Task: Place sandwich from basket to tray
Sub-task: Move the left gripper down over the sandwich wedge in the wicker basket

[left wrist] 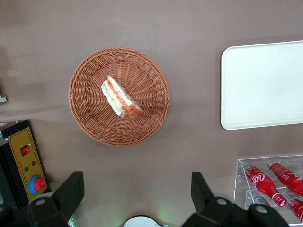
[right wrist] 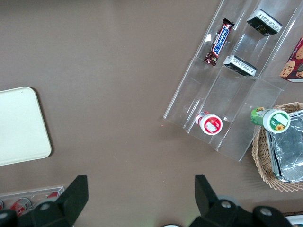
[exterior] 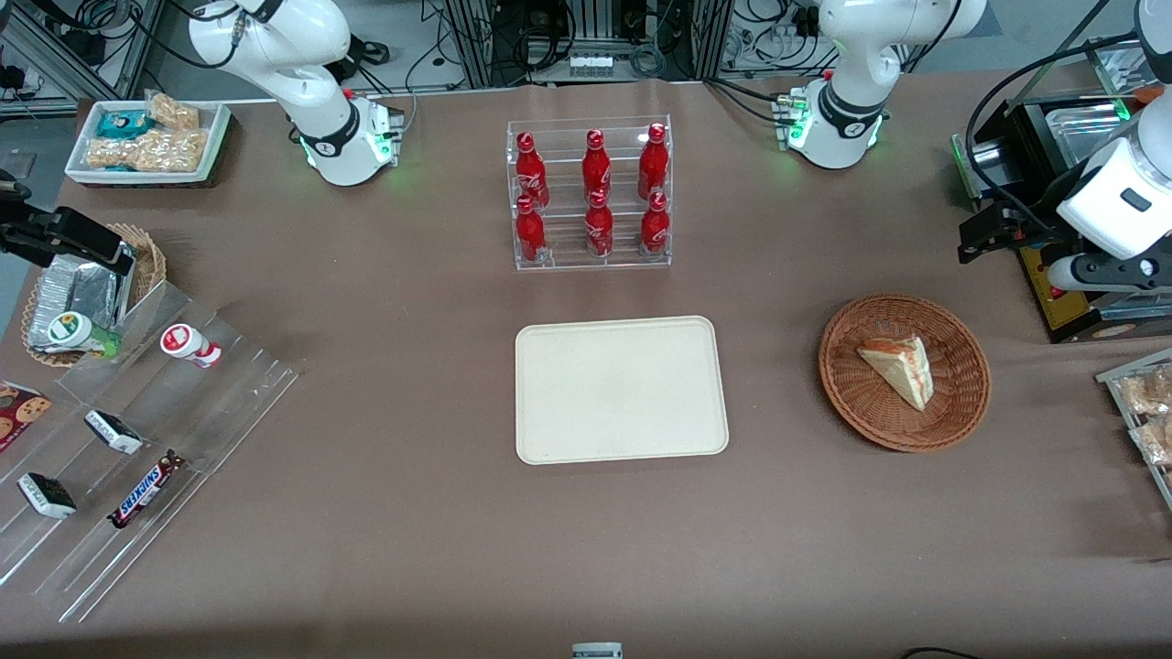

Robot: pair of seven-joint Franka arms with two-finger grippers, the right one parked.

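sandwich [exterior: 897, 369] flat in basket [exterior: 961, 403], long axis diagonal; claw [left wrist: 137, 191] spread wide, high above

The white, rounded left arm [exterior: 1112, 192] carries black cables and a gripper [left wrist: 137, 196] with black fingers (green base lights).

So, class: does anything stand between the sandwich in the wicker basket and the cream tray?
Nothing visible does. The sandwich lies in the basket; only bare tablecloth separates it from the tray. The open gripper hangs above the table beside the basket, its way unblocked too.
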